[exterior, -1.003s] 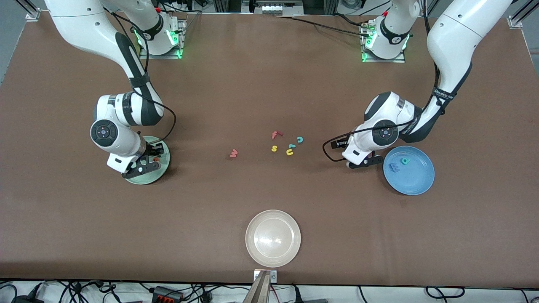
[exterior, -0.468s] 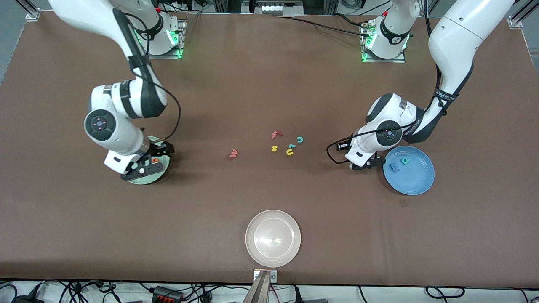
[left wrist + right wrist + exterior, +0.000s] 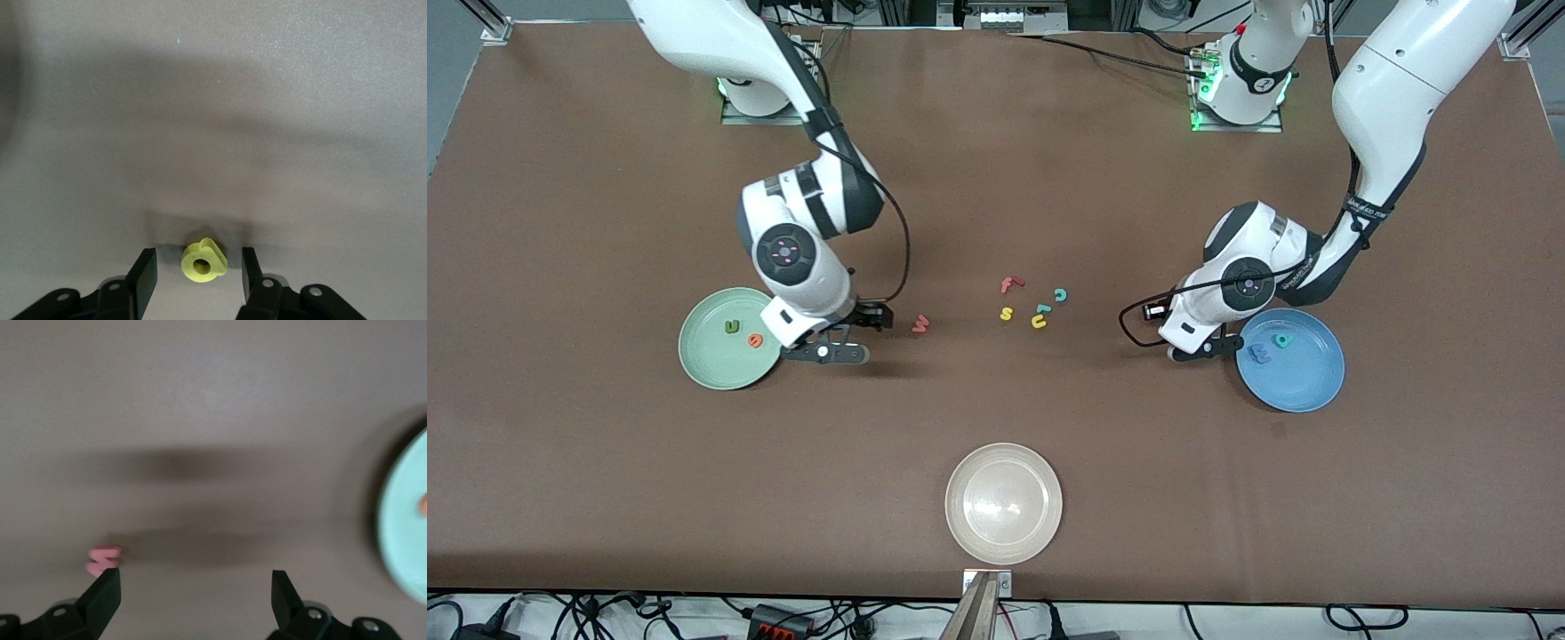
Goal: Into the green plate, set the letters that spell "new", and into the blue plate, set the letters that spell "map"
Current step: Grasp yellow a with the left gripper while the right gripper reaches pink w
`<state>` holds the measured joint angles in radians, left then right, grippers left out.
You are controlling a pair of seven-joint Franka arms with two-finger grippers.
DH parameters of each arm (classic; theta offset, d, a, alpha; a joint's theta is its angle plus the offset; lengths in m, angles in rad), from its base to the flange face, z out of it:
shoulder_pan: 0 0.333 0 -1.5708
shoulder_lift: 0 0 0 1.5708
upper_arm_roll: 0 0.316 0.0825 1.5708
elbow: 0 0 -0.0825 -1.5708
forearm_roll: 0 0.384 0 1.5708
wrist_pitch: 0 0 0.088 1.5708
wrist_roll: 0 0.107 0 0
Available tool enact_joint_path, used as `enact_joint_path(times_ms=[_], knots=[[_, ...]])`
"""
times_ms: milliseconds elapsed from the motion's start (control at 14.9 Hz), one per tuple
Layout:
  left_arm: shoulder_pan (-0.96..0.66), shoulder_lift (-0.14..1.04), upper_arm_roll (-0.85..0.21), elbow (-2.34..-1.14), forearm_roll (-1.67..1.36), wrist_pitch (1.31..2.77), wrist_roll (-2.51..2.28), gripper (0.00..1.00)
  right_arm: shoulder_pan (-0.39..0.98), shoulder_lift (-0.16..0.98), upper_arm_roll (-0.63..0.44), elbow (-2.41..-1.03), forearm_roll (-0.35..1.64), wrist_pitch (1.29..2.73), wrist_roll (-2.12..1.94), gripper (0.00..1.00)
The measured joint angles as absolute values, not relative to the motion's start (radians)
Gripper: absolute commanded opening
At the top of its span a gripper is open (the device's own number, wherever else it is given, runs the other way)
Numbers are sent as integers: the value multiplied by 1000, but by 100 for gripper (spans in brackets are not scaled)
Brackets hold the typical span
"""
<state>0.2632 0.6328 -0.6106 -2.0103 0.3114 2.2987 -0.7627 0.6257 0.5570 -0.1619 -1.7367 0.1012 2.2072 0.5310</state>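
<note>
Left wrist view: left tool [image 3: 199,275] straddles yellow "p" [image 3: 203,261], untouched; right tool [image 3: 195,595] spread wide, empty.

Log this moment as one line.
left gripper: closing around yellow "p" | right gripper: open, near "w" | green plate: "n", "e"

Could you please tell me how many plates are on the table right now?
3: the green plate toward the right arm's end, the blue plate toward the left arm's end, and the cream-white plate nearest the front camera.
</note>
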Motion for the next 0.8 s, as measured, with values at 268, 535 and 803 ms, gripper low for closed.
enact_joint_path(times_ms=[268,535,803], knots=[[262,639,-611,-2011,315,2302,-762,21,667,621,-162,-1686,113,2210,727,88],[262,639,-615,-2011,332,2301,-762,7,704,654,-162,-1677,116,2241,801,76],[263,624,-616,-1971,349,2205,-742,8,732,671,-161,-1677,121,2266,868,64]])
